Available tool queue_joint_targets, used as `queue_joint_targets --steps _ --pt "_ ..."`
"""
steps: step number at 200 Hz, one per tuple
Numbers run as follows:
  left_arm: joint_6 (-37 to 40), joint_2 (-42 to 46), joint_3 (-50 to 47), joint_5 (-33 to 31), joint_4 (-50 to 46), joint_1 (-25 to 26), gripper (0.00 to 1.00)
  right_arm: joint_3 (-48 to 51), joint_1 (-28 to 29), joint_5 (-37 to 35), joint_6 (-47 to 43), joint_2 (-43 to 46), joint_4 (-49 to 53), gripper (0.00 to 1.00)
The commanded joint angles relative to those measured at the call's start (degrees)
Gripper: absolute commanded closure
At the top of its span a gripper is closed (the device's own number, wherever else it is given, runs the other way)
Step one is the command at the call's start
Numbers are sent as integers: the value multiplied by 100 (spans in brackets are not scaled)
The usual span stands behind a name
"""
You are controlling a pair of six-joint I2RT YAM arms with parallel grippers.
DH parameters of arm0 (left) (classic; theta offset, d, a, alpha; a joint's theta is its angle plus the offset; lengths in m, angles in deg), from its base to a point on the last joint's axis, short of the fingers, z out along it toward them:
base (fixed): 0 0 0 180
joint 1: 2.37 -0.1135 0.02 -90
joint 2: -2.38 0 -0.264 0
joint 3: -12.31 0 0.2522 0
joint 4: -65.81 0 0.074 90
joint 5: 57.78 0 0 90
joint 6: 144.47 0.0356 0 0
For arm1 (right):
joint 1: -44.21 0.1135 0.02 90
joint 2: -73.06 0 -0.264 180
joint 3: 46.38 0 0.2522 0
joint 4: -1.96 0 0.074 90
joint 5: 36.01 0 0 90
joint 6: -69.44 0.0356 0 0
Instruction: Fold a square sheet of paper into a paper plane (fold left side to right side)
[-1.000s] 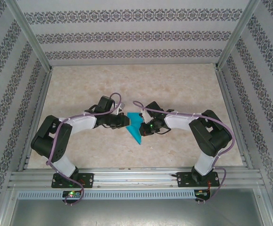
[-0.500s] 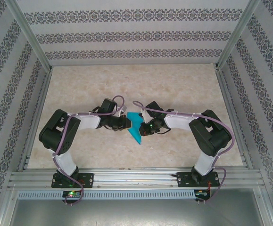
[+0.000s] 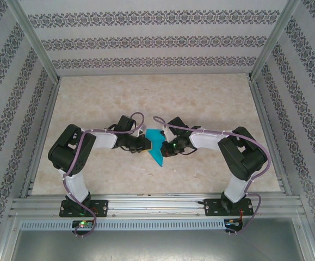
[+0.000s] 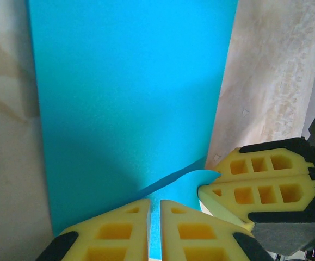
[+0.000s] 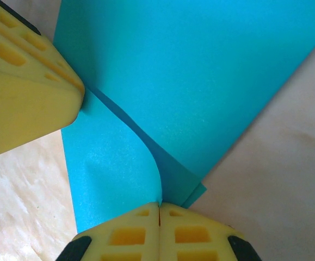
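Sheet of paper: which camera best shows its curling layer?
Right wrist: the square sheet of paper is close, its top layer curving up into the shut right hand. Left wrist shows the flat panel and a curled edge by the left hand. Top external shows a small blue shape between the hands.

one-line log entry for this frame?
left fingers: shut and empty, on paper sheet | right fingers: shut on curled upper layer's corner | sheet: partly folded, lying on table | fold: not flattened
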Motion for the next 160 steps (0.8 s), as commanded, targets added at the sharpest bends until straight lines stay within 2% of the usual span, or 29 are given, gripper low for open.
queue_joint_targets --steps 1,160 --pt "86 -94 81 -25 166 65 86 77 42 -313 -104 -298 395 100" --pt "273 -355 259 -96 -81 71 87 77 -4 -236 -70 -137 381 100"
